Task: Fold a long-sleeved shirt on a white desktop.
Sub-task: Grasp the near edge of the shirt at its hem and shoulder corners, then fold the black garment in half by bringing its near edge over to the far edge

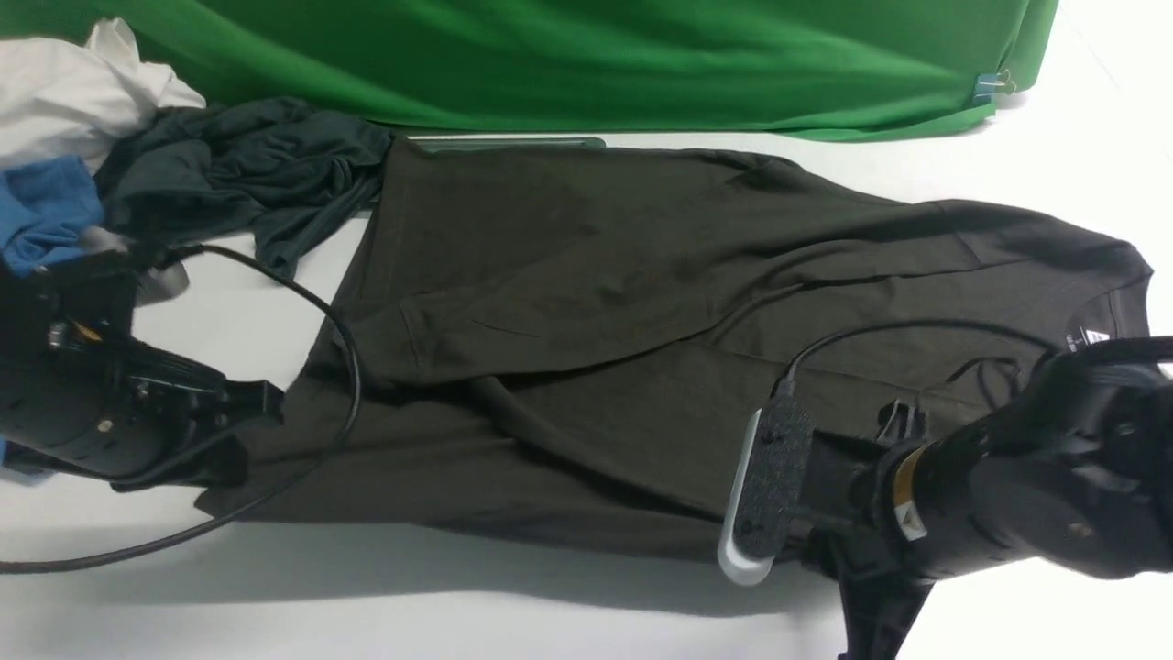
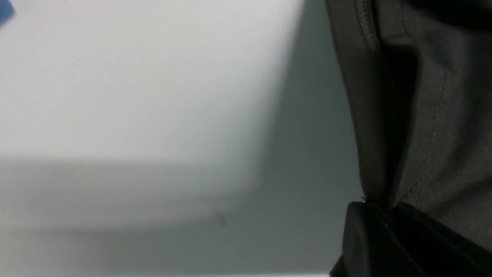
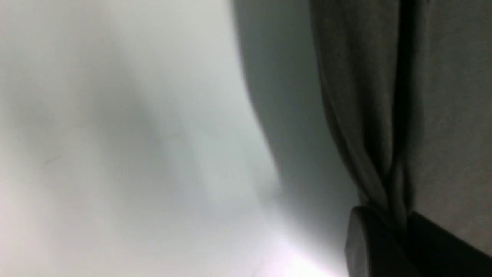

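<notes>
Dark olive-brown shirt (image 1: 596,302) lies spread across the white worktop (image 1: 458,596), with the collar at the right and the hem at the left, its far edge beside the green cloth (image 1: 596,64). At the near left, the left jaws are closed on the hem. At the near right, the right jaws pinch the shirt's edge.

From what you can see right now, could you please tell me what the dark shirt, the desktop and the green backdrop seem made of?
The long-sleeved shirt: soft matte knit, possibly cotton; it creases and shows stitched seams. The white desktop: hard, smooth, matte, perhaps laminate; no grain, only soft shadows. The green backdrop: thin cloth, slightly sheeny, hanging in long folds.
</notes>
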Motion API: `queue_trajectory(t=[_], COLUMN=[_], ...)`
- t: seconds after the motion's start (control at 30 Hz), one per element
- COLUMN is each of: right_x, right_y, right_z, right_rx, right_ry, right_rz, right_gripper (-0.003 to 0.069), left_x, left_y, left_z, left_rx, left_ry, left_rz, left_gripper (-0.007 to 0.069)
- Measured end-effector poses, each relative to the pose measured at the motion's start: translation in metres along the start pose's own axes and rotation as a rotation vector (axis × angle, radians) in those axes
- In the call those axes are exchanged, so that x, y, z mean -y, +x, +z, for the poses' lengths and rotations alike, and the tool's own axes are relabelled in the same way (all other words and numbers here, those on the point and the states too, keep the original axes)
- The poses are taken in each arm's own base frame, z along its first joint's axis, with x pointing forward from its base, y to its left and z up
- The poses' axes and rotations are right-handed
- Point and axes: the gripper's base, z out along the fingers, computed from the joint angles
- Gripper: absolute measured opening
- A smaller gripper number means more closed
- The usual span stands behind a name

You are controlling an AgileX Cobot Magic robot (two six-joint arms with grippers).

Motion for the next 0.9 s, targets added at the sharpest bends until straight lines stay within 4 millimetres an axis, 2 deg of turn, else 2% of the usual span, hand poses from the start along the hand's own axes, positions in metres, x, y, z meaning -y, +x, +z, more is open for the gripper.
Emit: queue_trajectory(t=[0.1,0.27,0.43,0.57,0.67,0.8,0.9], right_x=[0.000,-0.003,-0.016,-0.039,-0.047,-0.037,-0.011], right_y=[0.003,0.006,0.004,0.002,0.002,0.004,0.003], right_z=[-0.009,-0.013,-0.015,-0.024,-0.034,-0.044,-0.052], right_rx=[-0.011,-0.035,-0.046,-0.068,-0.056,-0.079,-0.067], right_ry=[0.000,-0.034,-0.103,-0.154,-0.167,-0.169,-0.141], right_rz=[0.049,0.106,0.140,0.085,0.070,0.081,0.132], right_gripper=[0.0047,0.0047,0.0047,0.0047,0.0046,0.0039,0.0039], left_x=[0.002,0.003,0.001,-0.003,-0.004,-0.001,0.004], left_y=[0.006,0.015,0.033,0.059,0.065,0.055,0.038], left_z=[-0.017,-0.030,-0.028,-0.020,-0.021,-0.027,-0.037], left_rx=[0.019,0.034,0.013,-0.057,-0.052,0.002,0.050], left_ry=[0.008,0.010,0.002,-0.004,-0.001,0.015,0.032], left_rz=[0.011,0.017,0.019,0.012,0.010,0.002,0.000], left_gripper=[0.0030,0.0030,0.0030,0.0030,0.0030,0.0030,0.0030])
